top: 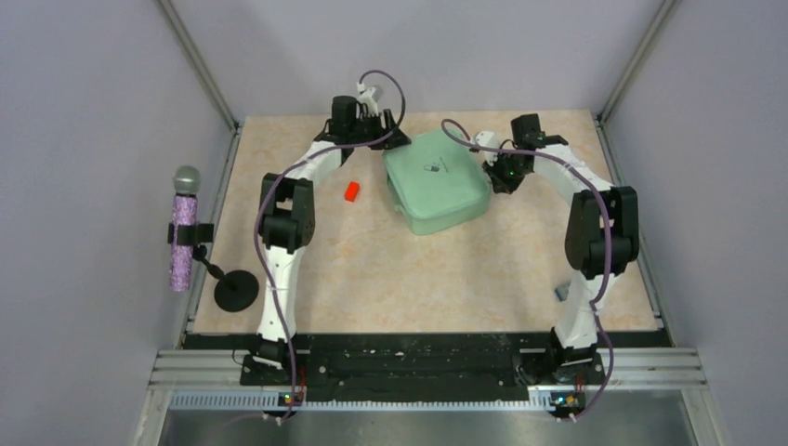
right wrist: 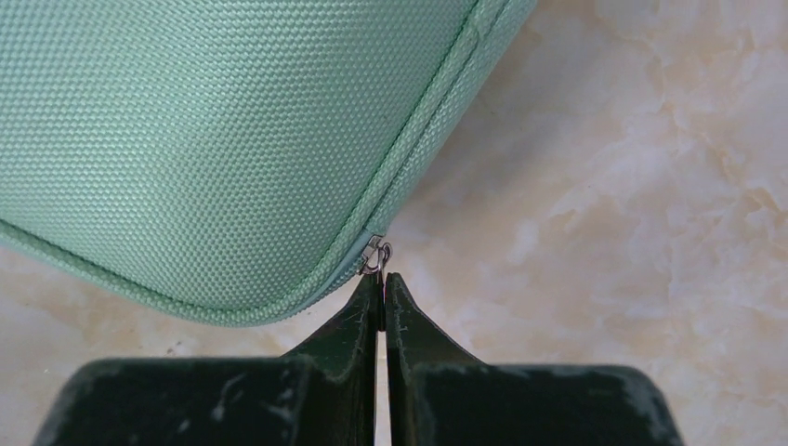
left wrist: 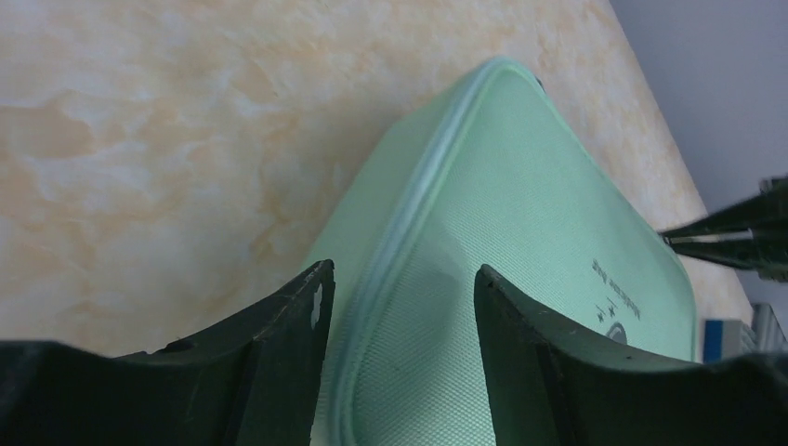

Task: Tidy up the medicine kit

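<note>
The mint-green medicine kit case (top: pixel 437 181) lies closed at the back middle of the table. My left gripper (top: pixel 388 139) is open at its back left corner. In the left wrist view its jaws (left wrist: pixel 401 274) straddle the case's zipper seam (left wrist: pixel 409 214), one finger over the table and one over the lid (left wrist: pixel 539 232). My right gripper (top: pixel 494 172) is at the case's right edge. In the right wrist view it (right wrist: pixel 382 279) is shut on the small metal zipper pull (right wrist: pixel 376 255) at the corner of the case (right wrist: pixel 214 139).
A small red object (top: pixel 352 191) lies on the table left of the case. A small grey-blue item (top: pixel 563 292) lies near the right arm's base. A microphone on a stand (top: pixel 184 228) is at the left edge of the table. Enclosure walls ring the table.
</note>
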